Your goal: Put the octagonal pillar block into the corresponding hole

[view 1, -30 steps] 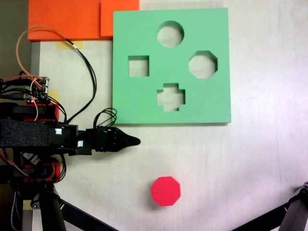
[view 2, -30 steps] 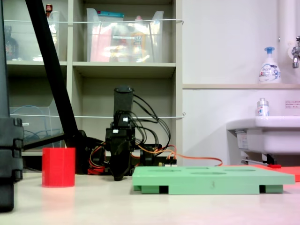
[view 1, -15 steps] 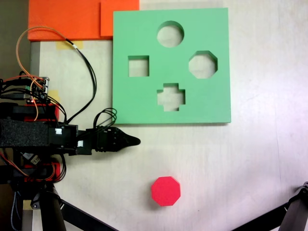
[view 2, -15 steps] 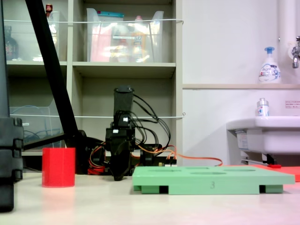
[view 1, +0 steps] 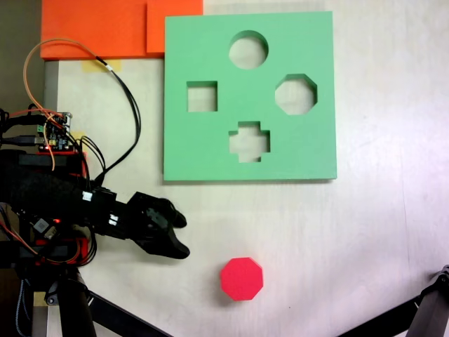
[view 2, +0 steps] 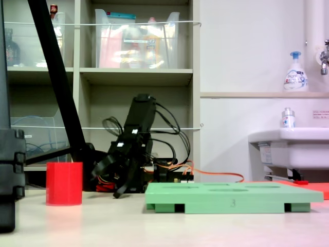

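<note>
In the fixed view from above, the gripper (view 1: 179, 235) is sitting low over the pale table (view 1: 365, 232) at lower left, its two black jaws standing apart with bare tabletop showing between the tips. The octagonal pillar block (view 1: 242, 279) is resting upright on the table to the right of the gripper and a little nearer the bottom edge, close by but not touching either jaw. The green foam board (view 1: 210, 151) is lying flat farther up the table, well apart from the block, and the corresponding hole (view 1: 295, 94) is showing open on its right side, with a round cutout (view 1: 248, 50) above it, a square cutout (view 1: 202, 97) to the left and a cross-shaped cutout (view 1: 249, 141) below. An orange foam sheet (view 1: 98, 28) is lying beyond the board's top left corner. In the fixed view from table level, the arm is leaning down to the left with the gripper (view 2: 106, 179) spread just above the table, the octagonal pillar block (view 2: 64, 183) standing at its left and the green foam board (view 2: 231, 198) lying at its right.
</note>
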